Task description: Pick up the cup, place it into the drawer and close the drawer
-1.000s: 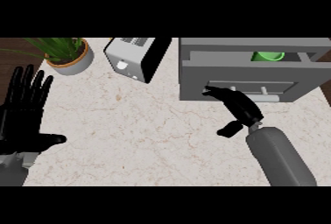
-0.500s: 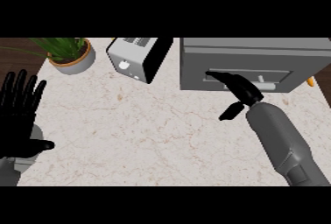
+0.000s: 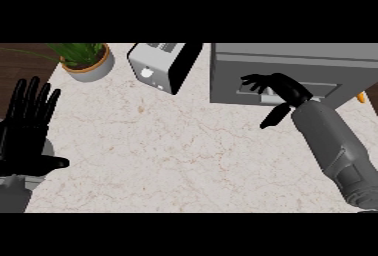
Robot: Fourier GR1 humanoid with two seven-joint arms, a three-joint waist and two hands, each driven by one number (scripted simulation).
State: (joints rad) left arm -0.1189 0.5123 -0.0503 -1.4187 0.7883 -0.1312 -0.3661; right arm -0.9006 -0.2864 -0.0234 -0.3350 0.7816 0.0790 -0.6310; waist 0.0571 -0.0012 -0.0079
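Observation:
The grey drawer unit point(image 3: 295, 62) stands at the back right of the counter, and its drawer front point(image 3: 325, 92) sits flush with the body. No cup shows anywhere; the inside of the drawer is hidden. My right hand point(image 3: 279, 87) lies against the drawer front by the handle, fingers spread and pointing left, thumb hanging down, holding nothing. At the view's left edge my left hand point(image 3: 26, 132) rests open, fingers up.
A white and black toaster point(image 3: 164, 65) stands just left of the drawer unit. A potted green plant point(image 3: 87, 60) is at the back left. A small orange object point(image 3: 362, 97) peeks out at the right edge. Pale marble counter point(image 3: 177, 150) spreads between my arms.
A second ago the drawer stood open with a green cup inside. My right hand has pushed forward against the front, and the drawer is now shut with the cup out of sight.

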